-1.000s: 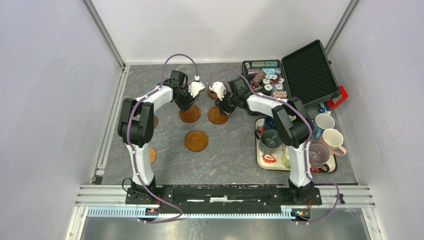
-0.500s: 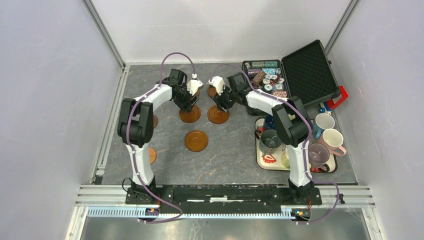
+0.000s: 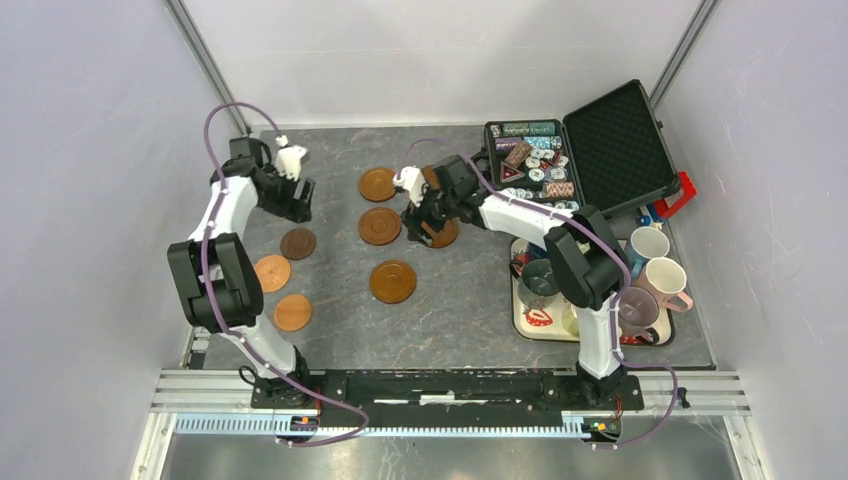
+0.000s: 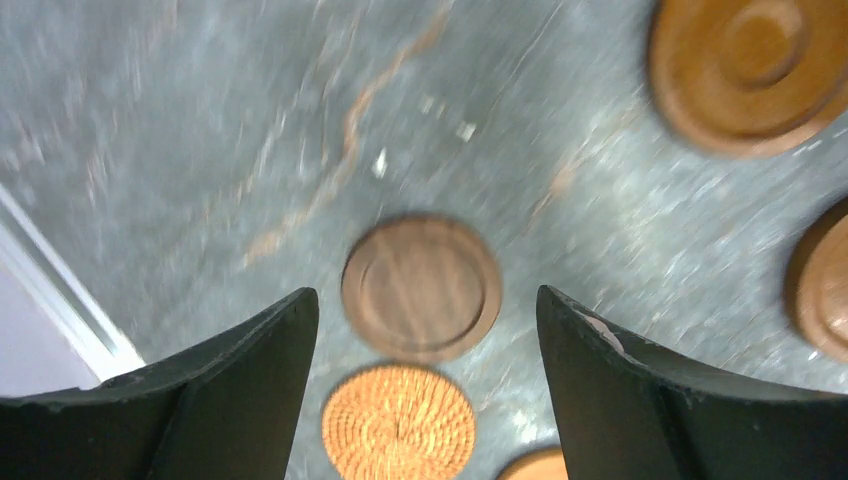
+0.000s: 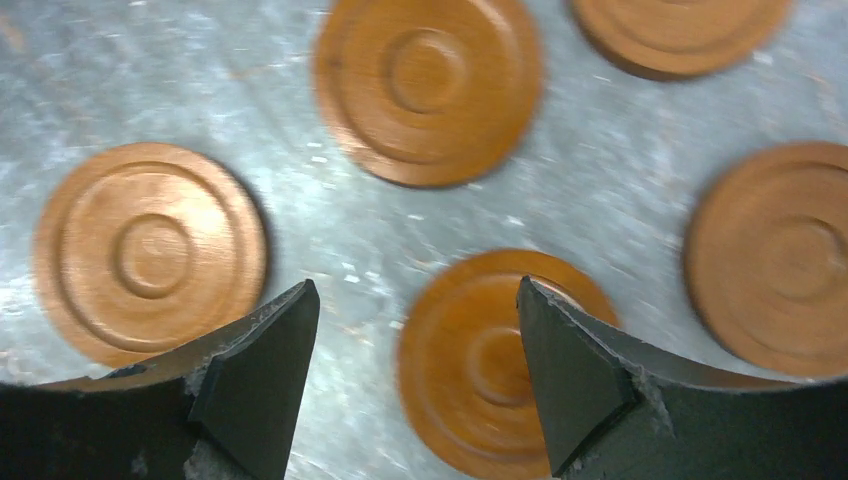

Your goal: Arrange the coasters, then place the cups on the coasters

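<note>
Overhead, left gripper [image 3: 293, 192] out over the far-left part of the worktop [image 3: 460, 310], spread wide and gripping nothing. Through its wrist camera, a dark brown coaster [image 4: 421, 287] flat on the surface, framed between the two fingers [image 4: 240, 400], with a woven coaster [image 4: 398, 423] just beside it. Likewise wide open and empty, right gripper [image 3: 422, 218] poised near the middle above an orange-brown coaster [image 5: 500, 365], lying under the gap. Elsewhere, more coasters [image 3: 392, 281] flat and apart on the worktop: three in a loose cluster at left, four ringed ones near the middle. Off to the right, cups [image 3: 648, 243] crowded on and beside the white tray [image 3: 530, 325], well apart from every coaster. Beyond them, a black case [image 3: 620, 140] lying open, poker chips [image 3: 535, 160] in its left half.
</note>
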